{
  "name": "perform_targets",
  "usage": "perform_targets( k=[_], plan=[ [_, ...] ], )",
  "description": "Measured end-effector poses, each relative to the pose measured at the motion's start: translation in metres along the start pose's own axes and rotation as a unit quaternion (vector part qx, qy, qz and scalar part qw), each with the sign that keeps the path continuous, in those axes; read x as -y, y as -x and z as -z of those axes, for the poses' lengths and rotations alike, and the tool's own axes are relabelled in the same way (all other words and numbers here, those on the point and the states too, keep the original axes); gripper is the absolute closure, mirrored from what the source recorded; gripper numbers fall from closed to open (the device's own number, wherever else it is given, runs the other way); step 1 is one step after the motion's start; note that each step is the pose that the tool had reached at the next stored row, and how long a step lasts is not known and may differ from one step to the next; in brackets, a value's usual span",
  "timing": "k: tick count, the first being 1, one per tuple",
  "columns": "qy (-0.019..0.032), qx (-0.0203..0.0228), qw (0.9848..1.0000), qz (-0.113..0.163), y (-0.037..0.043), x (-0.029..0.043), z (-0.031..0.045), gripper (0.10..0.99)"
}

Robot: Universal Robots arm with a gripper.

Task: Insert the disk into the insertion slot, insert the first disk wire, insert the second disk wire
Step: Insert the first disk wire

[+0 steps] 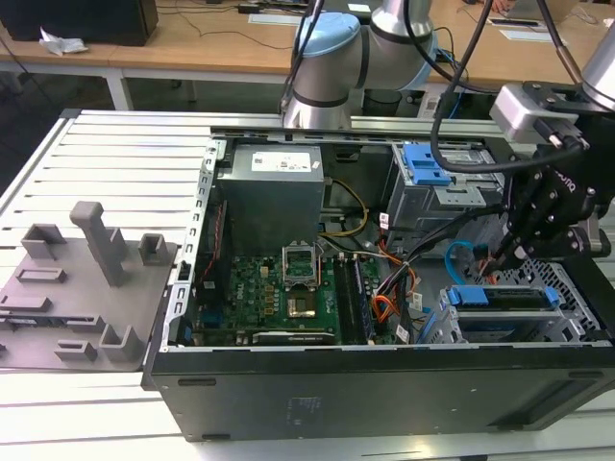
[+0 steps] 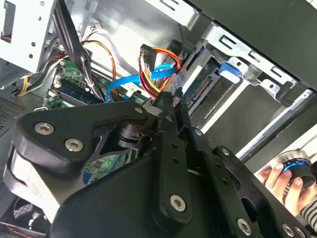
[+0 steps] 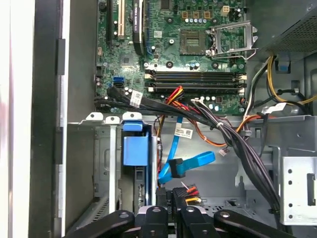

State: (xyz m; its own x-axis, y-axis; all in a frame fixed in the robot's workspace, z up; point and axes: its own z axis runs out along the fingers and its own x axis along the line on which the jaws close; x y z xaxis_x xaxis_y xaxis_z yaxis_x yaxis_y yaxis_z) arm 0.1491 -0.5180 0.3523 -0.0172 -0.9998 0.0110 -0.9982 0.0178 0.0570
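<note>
Already seated, disk (image 1: 504, 296) in insertion slot (image 1: 440, 325), gripper (image 1: 500, 256) clamped on disk wire (image 3: 187, 190)

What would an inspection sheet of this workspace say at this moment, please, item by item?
Surface: white slatted table, carrying the open computer case.
Job's things: disk with its blue rail sits in the insertion slot.
Clutter: grey fixture tray at the exterior view's left.
Grippers: pincer low over the disk, at the red-yellow wires.
Cables: blue flat cable, its plug appears unconnected.
Surroundings: wooden desks; a person's hand on a round knob.
</note>
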Motion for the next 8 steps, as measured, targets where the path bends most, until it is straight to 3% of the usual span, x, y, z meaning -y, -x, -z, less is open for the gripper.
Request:
perform_targets(
  k=[8],
  plan=[
    [0.0, 0.0, 1.0, 0.0, -0.0143, 0.0003, -0.0002, 0.918]
  ],
)
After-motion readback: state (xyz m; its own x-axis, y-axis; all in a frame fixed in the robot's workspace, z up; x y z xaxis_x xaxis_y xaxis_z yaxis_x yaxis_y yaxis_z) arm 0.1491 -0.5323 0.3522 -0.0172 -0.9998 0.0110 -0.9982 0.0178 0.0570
